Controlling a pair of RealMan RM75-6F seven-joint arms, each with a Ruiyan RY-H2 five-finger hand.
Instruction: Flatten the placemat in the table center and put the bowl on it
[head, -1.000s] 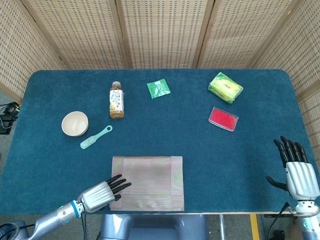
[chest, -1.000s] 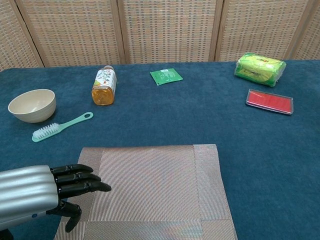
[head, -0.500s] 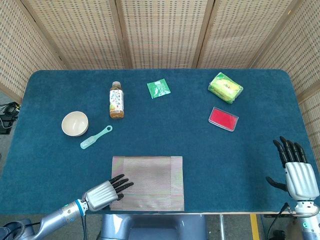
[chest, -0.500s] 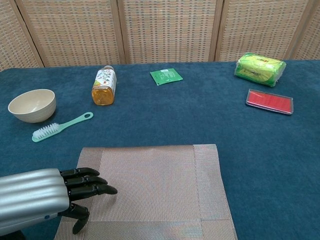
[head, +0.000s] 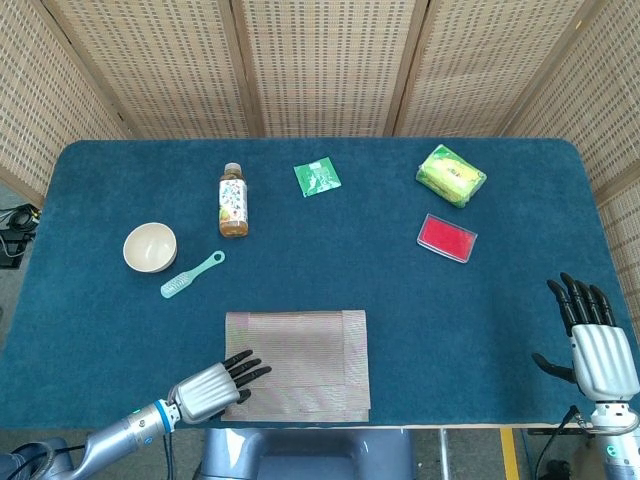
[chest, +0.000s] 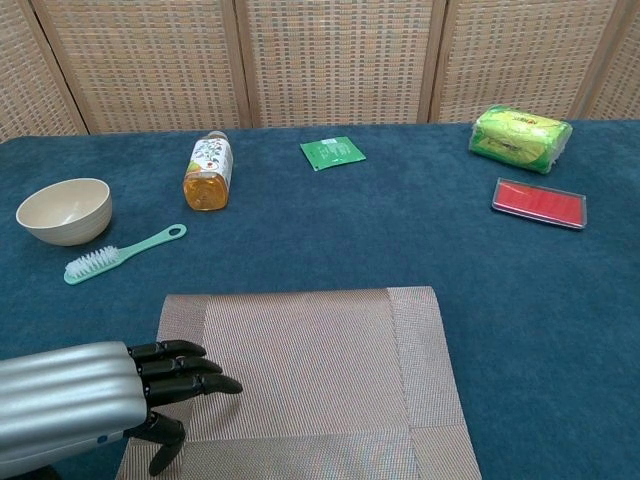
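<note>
Blue-covered worktop (head: 330, 260) spread wide, with room left in the middle for the job. Placemat (head: 298, 363) lying flat at the near edge, close to the robot rather than dead centre, so likely in need of sliding inward as well as smoothing; woven face up, with folded borders showing along the sides and near edge. Left hand (head: 215, 384) low over the mat's near left corner, fingers (chest: 185, 368) straight and slightly apart, holding nothing, laid out as if to press or stroke the weave flat; contact with the mat not certain from either view. Right hand (head: 596, 348) parked upright at the worktop's near right corner, fingers spread, empty, well clear of everything and probably waiting its turn. Bowl (head: 150, 247) standing upright to the far left, well apart from the mat, not yet moved. Green brush (head: 190, 274) just beside the bowl; bottle (head: 232, 201) lying on its side further back. Green snack pack (head: 450, 174), red case (head: 447, 238) and small green sachet (head: 317, 177) set toward the back, out of the way.
</note>
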